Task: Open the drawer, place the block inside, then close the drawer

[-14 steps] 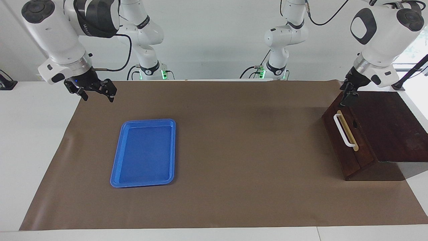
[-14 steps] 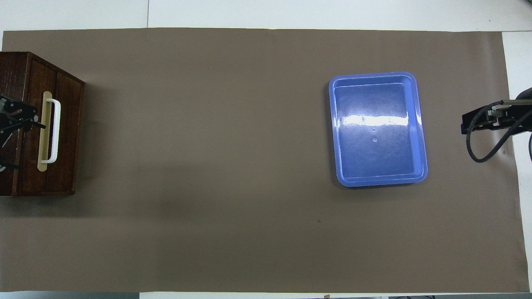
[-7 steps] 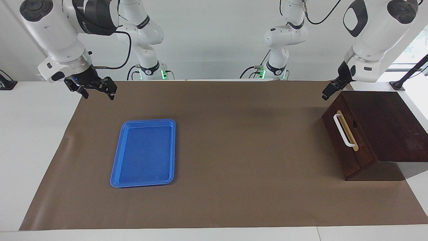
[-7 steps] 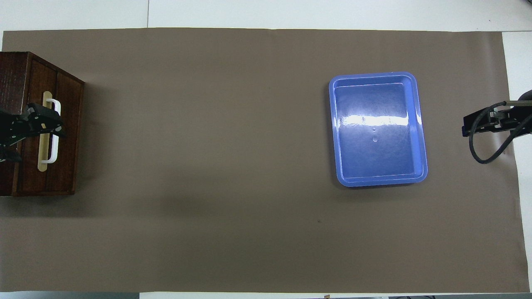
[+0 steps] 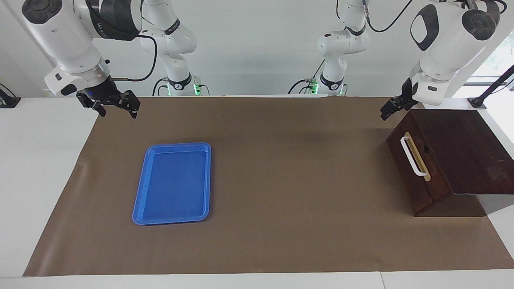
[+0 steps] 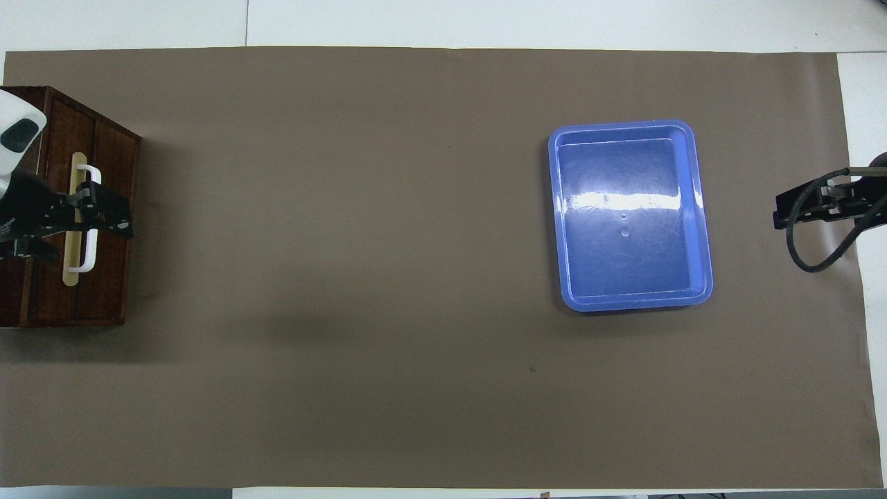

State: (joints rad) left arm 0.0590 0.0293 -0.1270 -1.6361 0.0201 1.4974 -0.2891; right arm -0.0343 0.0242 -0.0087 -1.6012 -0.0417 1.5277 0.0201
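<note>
The left gripper (image 5: 388, 111) hangs in the air with its fingers spread and nothing between them, just off the upper corner of the dark wooden box (image 5: 461, 152) at the left arm's end of the table. In the facing view it stands clear of the wood; from overhead it only covers the white bar handle (image 6: 89, 218) without touching it. Below that gripper, the drawer (image 5: 417, 168) is shut, its front flush with the box — handle and tan strip face the middle of the table.

The right gripper (image 5: 114, 107) hovers released, holding nothing, over the corner of the brown mat (image 5: 281, 180) at the right arm's end, close to where mat meets bare white table (image 5: 36, 168). The blue tray (image 5: 173, 183) lies flat below it and toward the table's middle, well apart from its fingertips, with nothing in it.

Between the two grippers runs a broad stretch of bare mat — from the tray's long rim to the drawer front. The box sits at the mat's edge, partly overhanging onto the white table.

No yellow block can be seen in either view, so where it lies cannot be told.
</note>
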